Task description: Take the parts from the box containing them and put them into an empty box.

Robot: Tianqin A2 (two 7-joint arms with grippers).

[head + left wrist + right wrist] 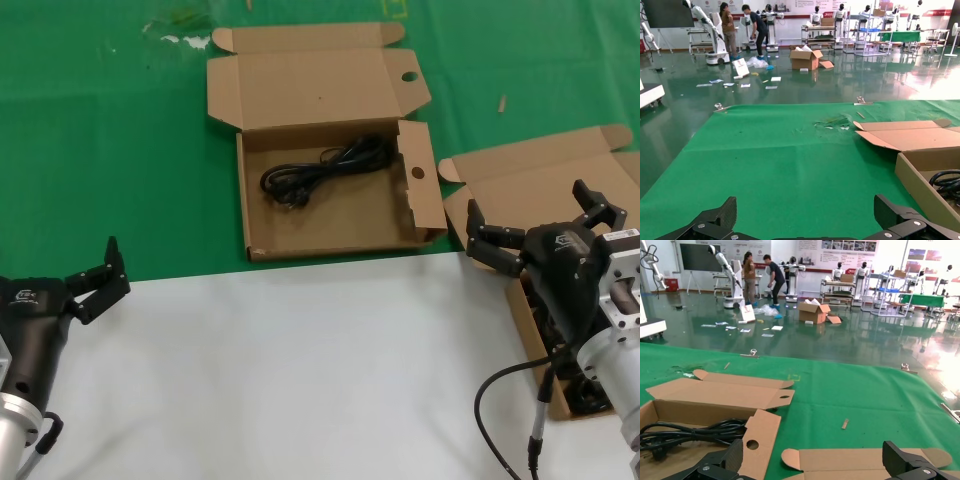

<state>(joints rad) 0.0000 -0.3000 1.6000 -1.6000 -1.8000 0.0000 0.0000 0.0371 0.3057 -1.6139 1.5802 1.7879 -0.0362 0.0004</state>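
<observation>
**Right arm poised over its box**

The right gripper [535, 222] hovers wide open, holding nothing, above the source box [520, 190], likely set to reach in. One cable [325, 168] lies in the holed box [330, 240]. Left gripper [100, 280] waits, spread and bare.

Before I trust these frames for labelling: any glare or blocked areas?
Head view: even light; the right gripper and its arm hide most of the box without holes. Both wrist views: the shiny hall floor reflects bright window light, while the green cloth stays matte.
</observation>
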